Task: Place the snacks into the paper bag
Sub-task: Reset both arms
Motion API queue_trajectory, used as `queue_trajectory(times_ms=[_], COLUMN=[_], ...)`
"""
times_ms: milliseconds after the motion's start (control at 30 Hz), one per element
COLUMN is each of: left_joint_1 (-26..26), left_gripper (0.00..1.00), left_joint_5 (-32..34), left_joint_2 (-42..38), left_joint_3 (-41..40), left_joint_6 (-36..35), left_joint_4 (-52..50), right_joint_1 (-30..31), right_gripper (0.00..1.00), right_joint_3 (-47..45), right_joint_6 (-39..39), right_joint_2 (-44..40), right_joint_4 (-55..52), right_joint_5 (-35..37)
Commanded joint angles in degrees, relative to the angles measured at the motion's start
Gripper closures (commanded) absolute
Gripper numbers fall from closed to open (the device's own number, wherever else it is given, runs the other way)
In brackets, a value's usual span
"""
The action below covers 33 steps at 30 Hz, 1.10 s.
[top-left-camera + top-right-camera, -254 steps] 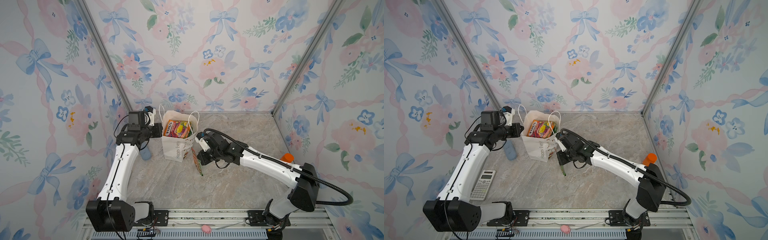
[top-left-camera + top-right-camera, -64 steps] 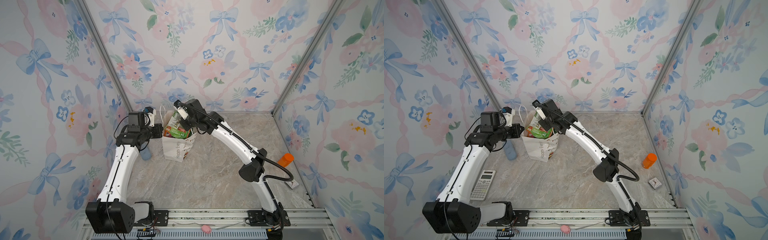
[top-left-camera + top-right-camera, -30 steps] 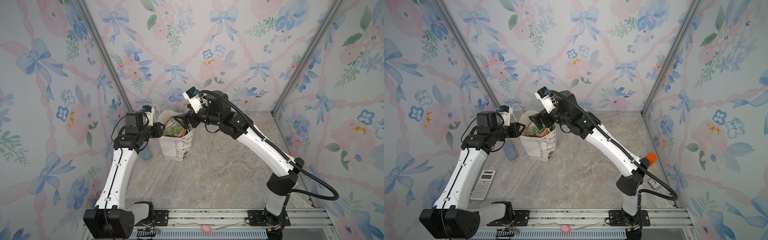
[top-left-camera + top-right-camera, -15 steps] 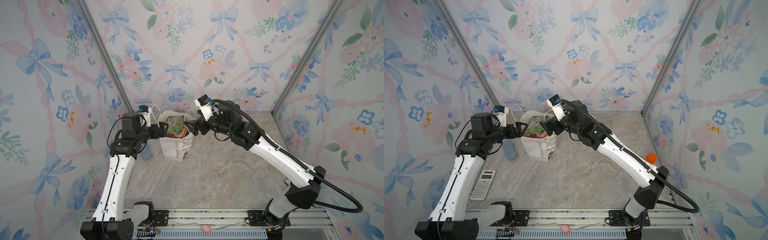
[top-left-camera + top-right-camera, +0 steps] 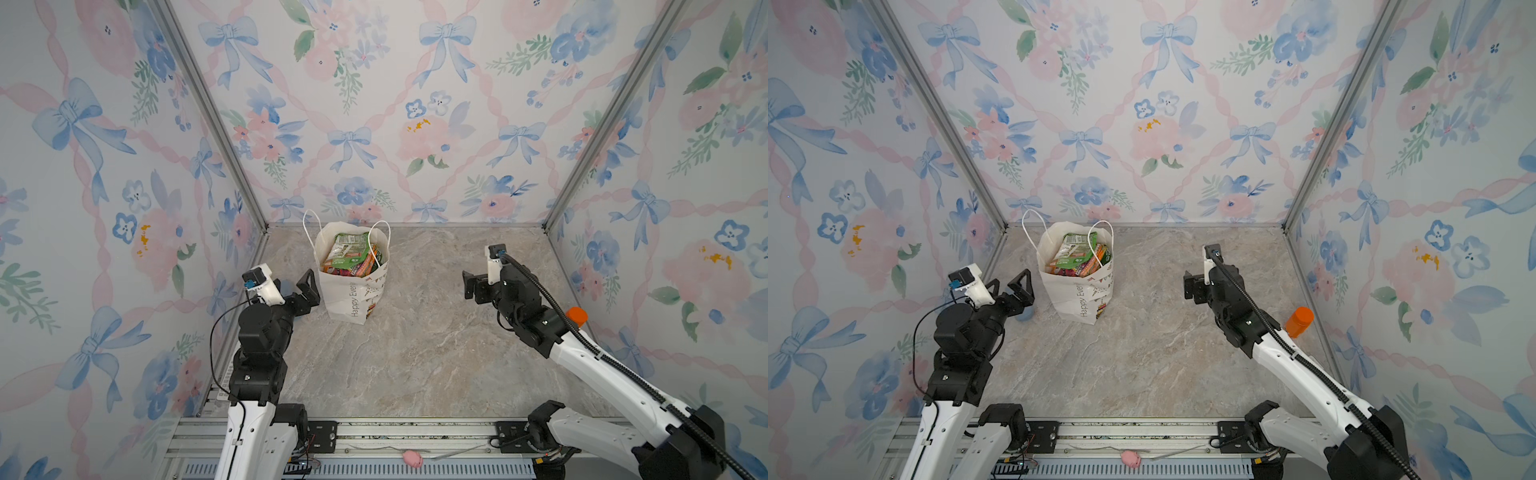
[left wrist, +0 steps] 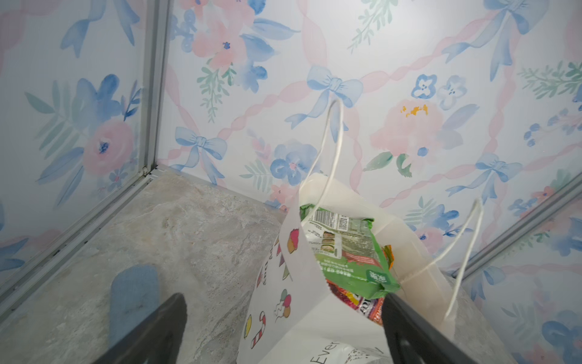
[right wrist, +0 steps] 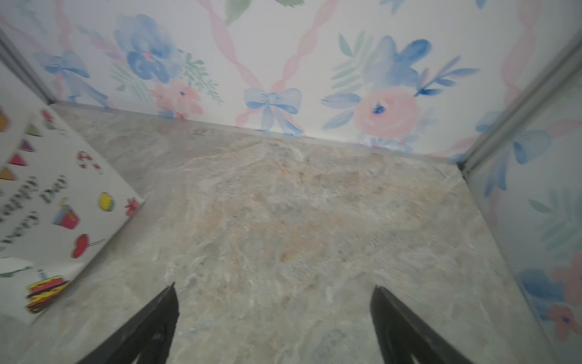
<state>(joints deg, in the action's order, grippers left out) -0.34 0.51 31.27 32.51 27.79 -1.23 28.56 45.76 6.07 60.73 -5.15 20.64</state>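
Observation:
The white paper bag stands upright near the back left of the table. Snacks fill it to the rim, with a green packet on top and orange and purple ones under it. My left gripper is open just left of the bag, holding nothing. In the top views it stands clear of the bag's side. My right gripper is open and empty over bare table, well right of the bag.
An orange-capped bottle stands by the right wall behind my right arm. A blue object lies by the left wall under my left gripper. A small pink thing rests on the front rail. Flowered walls close three sides.
My left gripper has opened, let go of the bag's rim and drawn back. My right arm has swung away from the bag's mouth to the right. The bag stays standing.

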Motion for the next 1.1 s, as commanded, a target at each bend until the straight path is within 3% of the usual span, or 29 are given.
queue_trajectory(times_ms=[0, 133, 233, 467, 533, 600, 867, 967, 1067], left_joint_1=[0.10, -0.63, -0.72, -0.63, -0.35, 0.05, 0.93, 1.09, 1.16], left_gripper=[0.02, 0.03, 0.03, 0.02, 0.02, 0.02, 0.02, 0.02, 0.02], left_joint_5=[9.94, 20.13, 23.78, 24.49, 23.17, 20.64, 16.68, 14.40, 12.96], left_joint_2=[-2.27, -5.97, -5.98, 9.12, 13.78, 17.96, 31.82, 38.34, 42.19], left_joint_3=[-7.20, -18.47, -23.87, -28.39, -29.20, -29.71, -28.03, -26.83, -24.33], left_joint_6=[3.04, 2.98, 1.20, -10.26, -12.62, -14.38, -18.95, -18.95, -19.43], left_joint_4=[10.00, 17.50, 22.58, 38.42, 43.52, 48.14, 57.90, 62.06, 62.97], right_joint_1=[-4.45, -8.32, -9.89, -10.93, -11.11, -11.41, -19.53, -19.95, -19.61], right_gripper=[0.03, 0.03, 0.03, 0.04, 0.04, 0.04, 0.03, 0.04, 0.04], right_joint_3=[-9.06, -20.15, -24.40, -27.02, -28.98, -29.74, -29.30, -29.04, -28.18], right_joint_6=[0.41, -4.96, -6.27, -13.90, -17.09, -16.64, -9.25, -9.23, -9.16], right_joint_2=[-3.70, -2.19, 0.95, 19.42, 25.84, 28.29, 26.25, 30.45, 28.44], right_joint_4=[7.20, 19.57, 30.38, 57.99, 70.67, 74.92, 67.95, 72.44, 67.06], right_joint_5=[11.10, 15.15, 15.10, 13.81, 13.01, 14.27, -0.23, 0.07, 0.31])
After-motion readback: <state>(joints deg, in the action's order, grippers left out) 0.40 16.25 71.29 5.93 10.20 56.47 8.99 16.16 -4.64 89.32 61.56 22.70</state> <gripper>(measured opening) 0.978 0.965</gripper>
